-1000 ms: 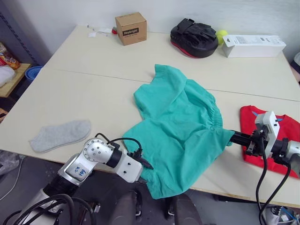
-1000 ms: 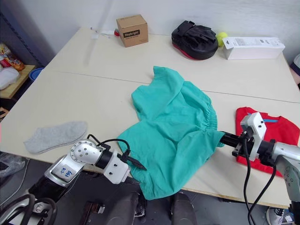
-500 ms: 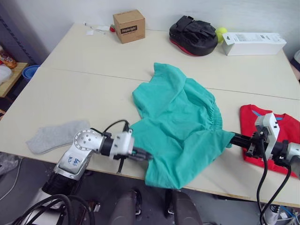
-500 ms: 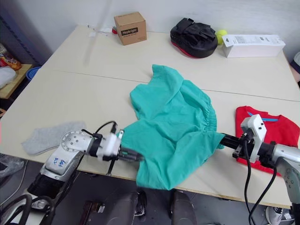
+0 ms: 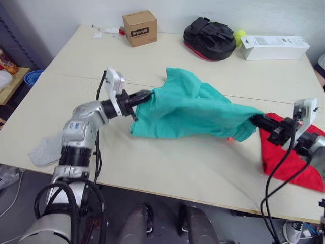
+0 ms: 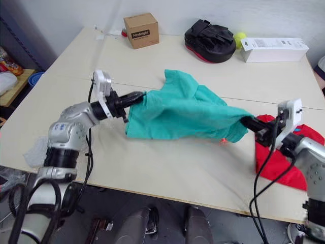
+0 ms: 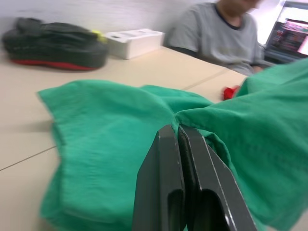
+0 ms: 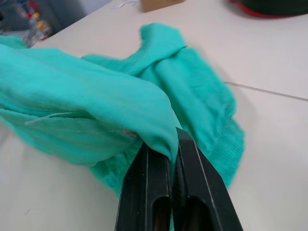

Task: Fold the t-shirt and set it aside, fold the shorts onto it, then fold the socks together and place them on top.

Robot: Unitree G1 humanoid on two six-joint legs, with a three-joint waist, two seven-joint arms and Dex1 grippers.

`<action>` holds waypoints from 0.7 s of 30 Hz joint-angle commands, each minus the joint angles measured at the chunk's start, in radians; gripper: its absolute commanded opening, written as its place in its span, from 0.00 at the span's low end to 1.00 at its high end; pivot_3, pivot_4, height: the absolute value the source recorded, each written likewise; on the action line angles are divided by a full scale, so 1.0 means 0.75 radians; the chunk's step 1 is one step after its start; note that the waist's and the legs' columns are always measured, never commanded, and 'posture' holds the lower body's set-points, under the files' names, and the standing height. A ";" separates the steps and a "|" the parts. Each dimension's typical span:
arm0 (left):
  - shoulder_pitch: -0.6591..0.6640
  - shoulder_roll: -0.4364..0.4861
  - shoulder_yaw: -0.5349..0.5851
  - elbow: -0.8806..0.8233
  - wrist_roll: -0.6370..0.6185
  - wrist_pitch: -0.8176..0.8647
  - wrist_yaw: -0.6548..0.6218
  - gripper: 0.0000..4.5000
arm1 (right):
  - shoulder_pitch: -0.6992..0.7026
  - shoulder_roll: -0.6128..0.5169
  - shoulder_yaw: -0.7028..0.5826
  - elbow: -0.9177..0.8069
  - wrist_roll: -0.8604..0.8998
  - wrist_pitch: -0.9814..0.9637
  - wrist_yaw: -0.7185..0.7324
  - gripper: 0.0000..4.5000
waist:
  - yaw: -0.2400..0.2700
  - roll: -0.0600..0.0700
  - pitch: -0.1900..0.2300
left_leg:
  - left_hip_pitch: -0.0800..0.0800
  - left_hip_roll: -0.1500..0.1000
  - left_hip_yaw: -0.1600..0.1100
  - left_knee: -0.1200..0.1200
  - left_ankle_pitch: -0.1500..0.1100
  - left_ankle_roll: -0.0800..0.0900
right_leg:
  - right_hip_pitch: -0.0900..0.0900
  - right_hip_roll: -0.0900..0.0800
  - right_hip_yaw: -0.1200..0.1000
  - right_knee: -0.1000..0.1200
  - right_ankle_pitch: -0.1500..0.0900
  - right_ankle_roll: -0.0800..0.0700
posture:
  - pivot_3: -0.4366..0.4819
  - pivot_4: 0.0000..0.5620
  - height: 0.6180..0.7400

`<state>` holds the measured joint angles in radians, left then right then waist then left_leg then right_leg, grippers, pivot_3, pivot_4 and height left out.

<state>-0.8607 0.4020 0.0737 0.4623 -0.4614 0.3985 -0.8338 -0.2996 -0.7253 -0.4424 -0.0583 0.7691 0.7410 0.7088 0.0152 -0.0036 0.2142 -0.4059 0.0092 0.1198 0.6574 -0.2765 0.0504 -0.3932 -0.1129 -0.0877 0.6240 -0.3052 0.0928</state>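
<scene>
teal-green fabric shorts [image 5: 193,109] stretched taut above mid-tabletop, long axis running left to right between two pinches. left gripper [image 5: 143,95] clamped on the left end, right gripper [image 5: 256,120] clamped on the right end. folded bright red cotton t-shirt [image 5: 287,162] just beyond, at the right edge, nearer the right arm.

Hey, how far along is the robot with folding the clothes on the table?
Partway. The red t-shirt lies at the table's right edge, apparently set aside. In hand: the left gripper and right gripper are each shut on an end of the green shorts, stretched between them above the table, not yet folded onto the shirt. Left: a grey sock, untouched near the left edge.
</scene>
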 commanded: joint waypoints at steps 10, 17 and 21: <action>-0.410 -0.178 0.100 0.763 0.197 -0.483 0.284 0.00 | -0.335 0.177 0.109 0.421 -0.296 -0.244 -0.269 0.00 | -0.017 -0.002 0.001 | -0.004 0.000 0.002 0.001 0.001 0.001 | -0.003 0.001 -0.008 0.003 0.001 0.001 | 0.48 0.27 1.00; -0.499 -0.189 0.115 0.931 0.288 -0.602 0.428 0.21 | -0.289 0.191 0.061 0.386 -0.256 -0.229 -0.270 0.22 | -0.022 -0.002 0.001 | -0.005 0.000 0.003 0.003 0.001 0.001 | -0.003 0.001 -0.008 0.004 0.001 0.002 | 0.48 0.27 1.00; -0.468 -0.134 0.069 0.912 0.398 -0.733 0.489 0.51 | -0.253 0.144 0.063 0.327 -0.313 -0.368 -0.208 0.54 | -0.026 -0.002 0.001 | -0.005 0.000 0.004 0.003 0.001 0.001 | -0.003 0.001 -0.008 0.004 0.001 0.002 | 0.48 0.27 1.00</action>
<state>-1.2046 0.2720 0.1343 1.1714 -0.1941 -0.0957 -0.4887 -0.4894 -0.5797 -0.3641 0.2443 0.5463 0.5291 0.5259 -0.0041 -0.0054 0.2152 -0.4094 0.0093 0.1231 0.6593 -0.2761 0.0511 -0.3964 -0.1123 -0.0930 0.6275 -0.3044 0.0945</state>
